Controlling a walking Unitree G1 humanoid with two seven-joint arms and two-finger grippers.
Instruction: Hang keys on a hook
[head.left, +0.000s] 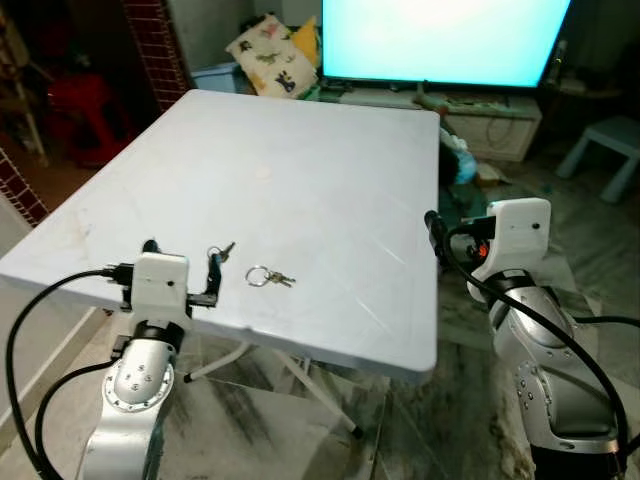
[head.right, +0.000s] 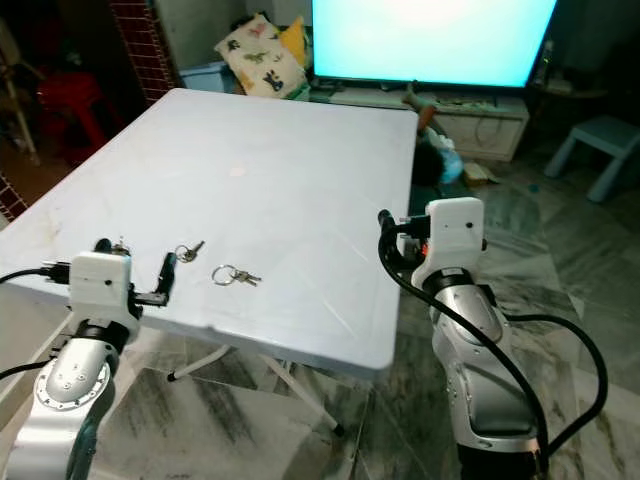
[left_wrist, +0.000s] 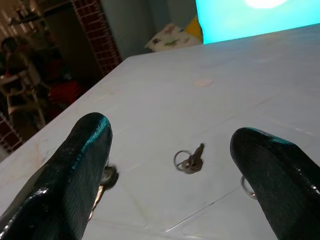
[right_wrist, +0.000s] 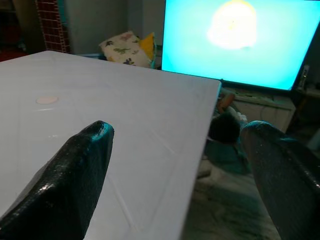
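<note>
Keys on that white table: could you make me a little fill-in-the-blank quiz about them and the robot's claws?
1. The three bunches of keys lie on the ____ table.
2. The claw nearest the keys is the ____ claw.
3. The right claw hangs beside the table's ____.
4. Both claws have their fingers ____.

Missing words: white; left; edge; open

A white table fills the middle, three rings of keys lying near its front edge. The left gripper hovers just beside them, fingers apart, one ring by its tip. The right gripper hangs off the table's right edge, a lit screen behind
</note>
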